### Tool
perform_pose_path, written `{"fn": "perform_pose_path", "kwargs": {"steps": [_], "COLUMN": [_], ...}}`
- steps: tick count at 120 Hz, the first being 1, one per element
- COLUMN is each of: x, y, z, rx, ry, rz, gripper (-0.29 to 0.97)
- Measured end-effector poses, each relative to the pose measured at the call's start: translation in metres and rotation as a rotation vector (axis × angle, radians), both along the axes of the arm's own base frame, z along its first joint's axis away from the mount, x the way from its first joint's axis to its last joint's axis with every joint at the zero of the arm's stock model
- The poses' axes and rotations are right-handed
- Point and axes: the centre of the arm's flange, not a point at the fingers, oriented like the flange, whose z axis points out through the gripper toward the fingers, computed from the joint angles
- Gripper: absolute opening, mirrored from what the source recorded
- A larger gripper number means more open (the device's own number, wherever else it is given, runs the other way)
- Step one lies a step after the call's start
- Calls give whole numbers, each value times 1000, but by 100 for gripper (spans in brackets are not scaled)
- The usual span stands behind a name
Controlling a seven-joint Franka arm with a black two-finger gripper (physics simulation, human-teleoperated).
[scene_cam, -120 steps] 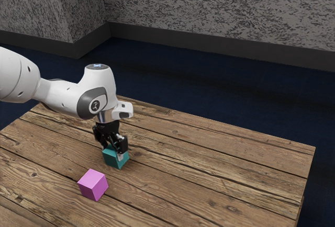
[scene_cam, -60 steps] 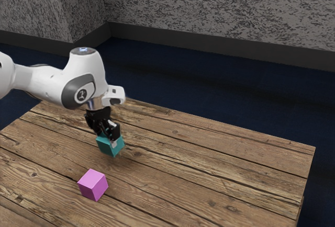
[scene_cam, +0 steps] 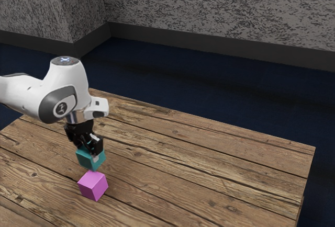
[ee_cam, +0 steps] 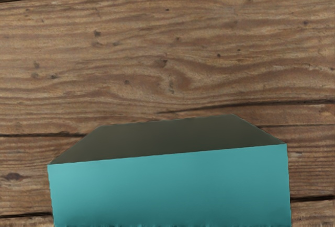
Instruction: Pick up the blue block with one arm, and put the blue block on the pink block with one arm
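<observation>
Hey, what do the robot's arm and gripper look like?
The arm is a chain of white rounded shells, with a grey joint disc bearing a small white mark and a blue-dotted cap on top. The gripper is black and two-fingered.

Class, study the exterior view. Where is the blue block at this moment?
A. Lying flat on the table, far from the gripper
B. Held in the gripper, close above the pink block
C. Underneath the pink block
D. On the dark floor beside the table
B: the gripper is shut on the blue block, which is lifted off the wooden table and sits just over the pink block.
</observation>
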Motion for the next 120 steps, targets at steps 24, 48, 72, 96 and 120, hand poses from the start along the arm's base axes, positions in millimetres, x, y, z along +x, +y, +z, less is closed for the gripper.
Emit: {"fn": "perform_pose_path", "kwargs": {"steps": [24, 48, 72, 96, 120], "x": [-14, -35, -45, -46, -41], "y": [-6, -17, -25, -25, -26], "z": [-3, 5, -2, -1, 1], "rx": [-2, 3, -3, -5, -9], "ry": [11, 6, 26, 24, 23], "rz": [-6, -17, -24, -22, -26], "gripper": [34, 34, 34, 34, 35]}}
